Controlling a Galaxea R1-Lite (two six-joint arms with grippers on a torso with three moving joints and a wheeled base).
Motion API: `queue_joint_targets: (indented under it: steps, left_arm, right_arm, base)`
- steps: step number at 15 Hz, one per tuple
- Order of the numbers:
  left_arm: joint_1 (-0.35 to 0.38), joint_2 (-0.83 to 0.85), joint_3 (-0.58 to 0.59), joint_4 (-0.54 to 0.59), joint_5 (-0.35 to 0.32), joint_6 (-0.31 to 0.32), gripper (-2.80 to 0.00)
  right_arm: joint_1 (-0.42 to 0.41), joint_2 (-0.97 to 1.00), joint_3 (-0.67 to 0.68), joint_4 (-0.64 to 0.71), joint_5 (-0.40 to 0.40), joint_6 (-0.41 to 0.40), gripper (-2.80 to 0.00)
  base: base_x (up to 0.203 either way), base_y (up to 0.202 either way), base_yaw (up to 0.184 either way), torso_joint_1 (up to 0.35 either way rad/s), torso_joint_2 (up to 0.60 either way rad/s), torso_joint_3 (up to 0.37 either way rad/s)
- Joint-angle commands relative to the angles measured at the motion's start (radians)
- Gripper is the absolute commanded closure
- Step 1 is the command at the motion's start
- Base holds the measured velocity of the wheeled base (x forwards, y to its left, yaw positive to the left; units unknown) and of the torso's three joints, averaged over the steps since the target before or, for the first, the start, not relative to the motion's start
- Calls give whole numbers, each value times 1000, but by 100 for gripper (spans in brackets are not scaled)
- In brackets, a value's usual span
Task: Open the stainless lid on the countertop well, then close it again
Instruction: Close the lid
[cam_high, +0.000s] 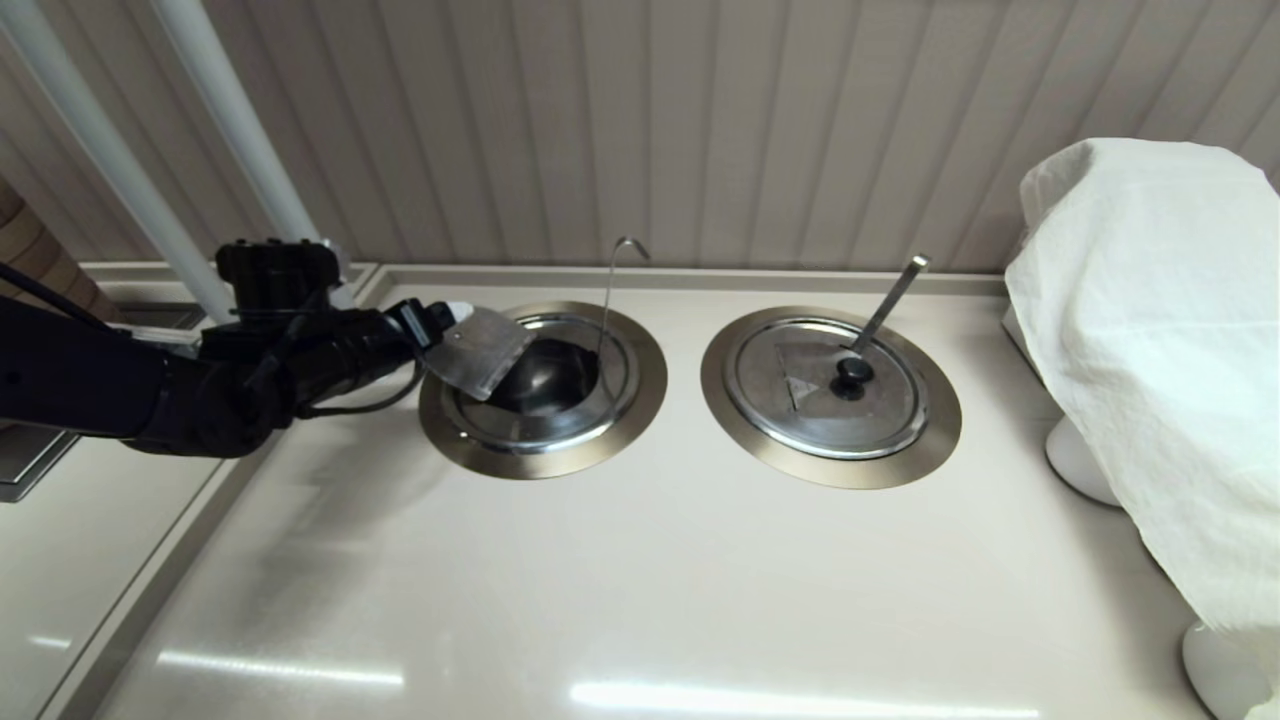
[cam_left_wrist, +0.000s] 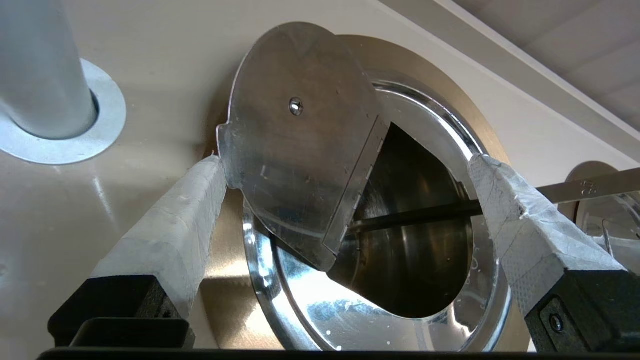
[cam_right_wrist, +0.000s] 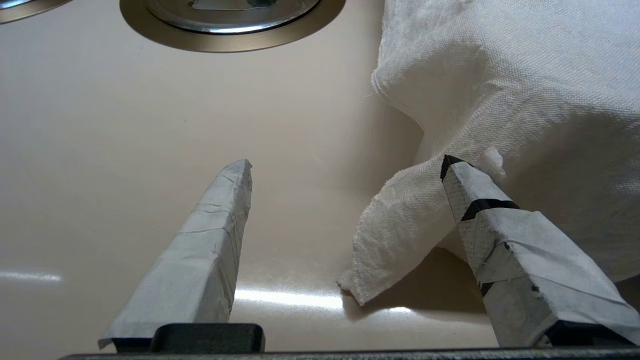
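The stainless lid (cam_high: 478, 350) on the left countertop well (cam_high: 645, 395) has its hinged half folded up and tilted toward my left arm. Its underside with a centre screw shows in the left wrist view (cam_left_wrist: 300, 150); the knob is hidden behind it. The other half (cam_left_wrist: 325, 320) lies flat on the well's ring rim (cam_left_wrist: 450, 90). The dark bowl (cam_high: 555, 380) is uncovered, and the thin hook-tipped ladle handle (cam_high: 610, 290) rises from it. My left gripper (cam_high: 440, 325) (cam_left_wrist: 345, 159) is open at the well's left side, with one finger (cam_left_wrist: 190, 220) touching the raised half's edge.
A second ringed well (cam_high: 830, 395) with a shut lid, black knob and flat straight handle lies to the right. A white cloth (cam_high: 1150, 350) covers something at the right edge. My right gripper (cam_right_wrist: 347, 162) hangs open over the counter beside that cloth (cam_right_wrist: 500, 75). White poles (cam_high: 230, 110) stand at the back left.
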Motion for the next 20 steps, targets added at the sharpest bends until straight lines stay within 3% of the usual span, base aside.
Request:
queue_joint_targets:
  steps: [1, 4, 15, 20]
  left_arm:
    - [0, 21, -2, -3, 2, -3, -280]
    - [-1, 42, -10, -11, 48, 25, -280]
    - [-1, 85, -14, -14, 46, 23, -280]
    - [23, 128, -42, -15, 37, -12, -280]
  right_arm:
    - [0, 0, 0, 0, 0, 0, -280]
    - [0, 0, 0, 0, 0, -1, -280]
    - [0, 0, 0, 0, 0, -2, -280]
    - [0, 0, 0, 0, 0, 0, -280]
  base:
    - [0, 0, 0, 0, 0, 0]
    - [0, 0, 0, 0, 0, 0]
    - [0, 0, 0, 0, 0, 0]
    - [0, 0, 0, 0, 0, 0]
